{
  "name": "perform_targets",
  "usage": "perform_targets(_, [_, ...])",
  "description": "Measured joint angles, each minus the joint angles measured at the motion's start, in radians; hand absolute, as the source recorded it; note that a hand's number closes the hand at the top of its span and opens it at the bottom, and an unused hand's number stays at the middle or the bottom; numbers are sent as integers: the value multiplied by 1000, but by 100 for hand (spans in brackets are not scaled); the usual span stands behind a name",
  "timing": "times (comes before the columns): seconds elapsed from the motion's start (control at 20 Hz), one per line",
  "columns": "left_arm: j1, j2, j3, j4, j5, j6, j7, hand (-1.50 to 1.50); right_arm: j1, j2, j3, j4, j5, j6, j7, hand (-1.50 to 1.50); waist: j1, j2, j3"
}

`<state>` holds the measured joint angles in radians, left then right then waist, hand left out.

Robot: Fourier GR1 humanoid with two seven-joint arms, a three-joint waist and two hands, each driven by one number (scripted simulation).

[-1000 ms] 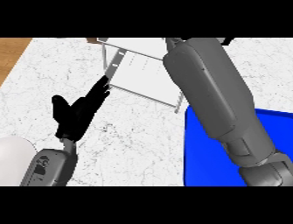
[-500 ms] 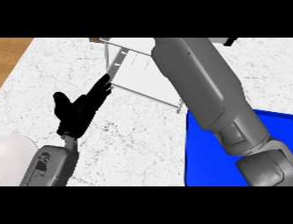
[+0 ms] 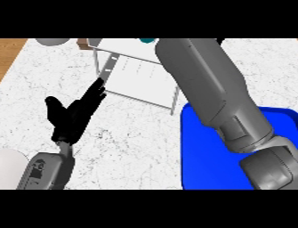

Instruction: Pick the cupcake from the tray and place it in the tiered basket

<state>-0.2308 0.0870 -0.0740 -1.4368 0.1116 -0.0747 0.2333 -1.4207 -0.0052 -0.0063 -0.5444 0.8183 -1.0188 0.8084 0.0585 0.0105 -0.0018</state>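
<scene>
No text, label, brand, number or sign can be read on anything in view.

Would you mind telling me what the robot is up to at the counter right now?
The robot's right arm stretches from the blue tray up across the tiered basket at the far side of the marble counter. Its right hand is out of view beyond the top edge, and only the teal bottom of the cupcake shows, so I cannot tell whether the hand is carrying it. The left hand rests open, fingers straight, at the left beside the basket, holding nothing.
</scene>
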Motion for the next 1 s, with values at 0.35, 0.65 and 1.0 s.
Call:
perform_targets(0.35, [57,29,48,-11,8,14,1,0,140,0,59,-180,20,40,107,-150,-81,-28,2])
perform_targets(0.65, [105,33,62,-34,6,32,4,0,321,4,163,-451,-5,166,165,-150,-132,-48,3])
perform_targets(1.0, [143,45,87,-45,13,36,-9,0,529,-60,257,-797,-33,310,227,-150,-179,-61,4])
